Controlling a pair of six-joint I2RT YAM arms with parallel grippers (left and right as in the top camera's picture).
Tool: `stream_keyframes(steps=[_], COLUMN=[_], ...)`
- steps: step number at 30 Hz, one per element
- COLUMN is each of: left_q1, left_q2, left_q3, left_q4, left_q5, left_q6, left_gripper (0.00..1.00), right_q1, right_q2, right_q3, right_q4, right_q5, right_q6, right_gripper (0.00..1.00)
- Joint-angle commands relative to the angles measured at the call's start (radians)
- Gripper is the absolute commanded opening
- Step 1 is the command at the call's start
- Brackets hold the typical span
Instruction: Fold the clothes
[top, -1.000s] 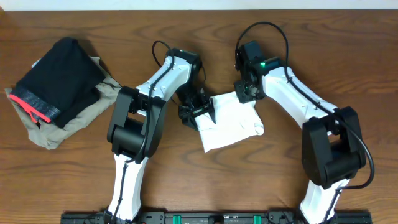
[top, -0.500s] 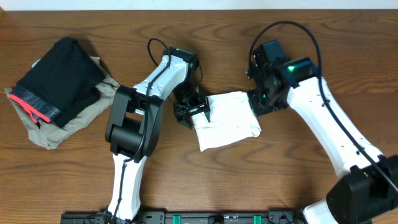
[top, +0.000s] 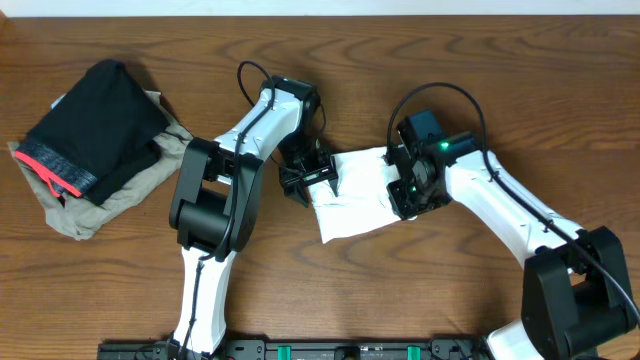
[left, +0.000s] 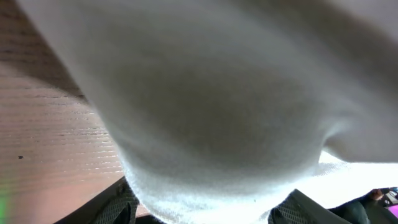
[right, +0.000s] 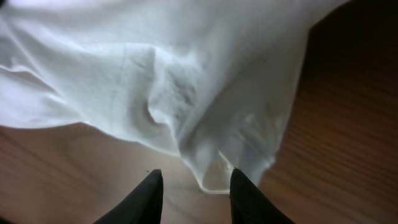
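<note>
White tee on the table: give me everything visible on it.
The white T-shirt lies folded into a rough rectangle on the wooden table, soft wrinkled knit; no print shows. Left gripper sits at its left edge, cloth bulging between the fingers, grip unclear. Right gripper straddles a hemmed corner at its right edge, jaws apart.

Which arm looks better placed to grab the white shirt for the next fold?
Right, probably: the right gripper, open, straddles the white T-shirt hem corner; the left gripper is buried in cloth at the opposite edge.

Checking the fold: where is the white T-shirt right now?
Overhead, the white folded T-shirt lies mid-table between the left gripper and right gripper.
</note>
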Motion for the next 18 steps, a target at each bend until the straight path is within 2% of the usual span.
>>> stream_keyframes(steps=[1, 3, 5, 9, 13, 18], left_q1=[0.004, 0.004, 0.004, 0.004, 0.004, 0.004], left_q2=[0.008, 0.008, 0.008, 0.008, 0.008, 0.008], left_q3=[-0.005, -0.005, -0.005, -0.005, -0.005, -0.005], left_q4=[-0.004, -0.004, -0.004, -0.004, -0.004, -0.005], left_q5=[-0.027, -0.027, -0.027, -0.027, -0.027, -0.028], left_q6=[0.006, 0.006, 0.006, 0.006, 0.006, 0.013], left_gripper=[0.65, 0.65, 0.65, 0.65, 0.65, 0.65], right_q1=[0.008, 0.008, 0.008, 0.008, 0.003, -0.039], right_q2=[0.010, 0.010, 0.010, 0.010, 0.010, 0.009], right_q3=[-0.033, -0.048, -0.061, -0.072, -0.071, -0.060], right_q4=[0.029, 0.045, 0.063, 0.087, 0.114, 0.171], right_q5=[-0.031, -0.031, -0.031, -0.030, -0.014, 0.092], right_q6=[0.000, 0.000, 0.000, 0.000, 0.008, 0.114], right_gripper=[0.33, 0.33, 0.27, 0.02, 0.01, 0.01])
